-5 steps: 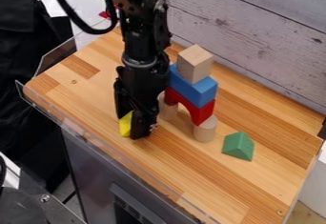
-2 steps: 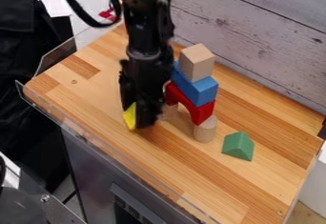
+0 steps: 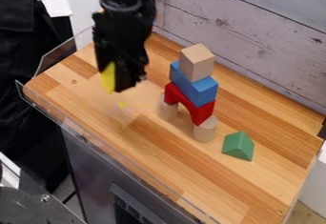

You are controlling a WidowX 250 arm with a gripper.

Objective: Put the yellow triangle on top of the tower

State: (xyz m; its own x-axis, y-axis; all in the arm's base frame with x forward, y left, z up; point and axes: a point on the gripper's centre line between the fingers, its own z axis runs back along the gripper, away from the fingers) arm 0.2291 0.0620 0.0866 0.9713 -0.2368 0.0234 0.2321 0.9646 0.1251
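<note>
My black gripper [image 3: 119, 86] hangs above the left part of the wooden board, up and to the left of the tower, shut on the yellow triangle [image 3: 109, 77]. Part of the triangle is hidden behind the gripper. In the tower, two round wooden pillars [image 3: 205, 129] carry a red arch [image 3: 189, 105]. A blue block [image 3: 193, 86] lies on the arch, and a plain wooden cube [image 3: 197, 62] tops it.
A green triangular block [image 3: 238, 146] lies on the board to the right of the tower. Clear plastic edging [image 3: 96, 144] runs along the board's left and front edges. A whitewashed plank wall [image 3: 255, 37] stands behind.
The gripper first shifted slightly right, then rose and moved left, lifting the yellow triangle off the board and away from the tower. The tower and green block stayed put.
</note>
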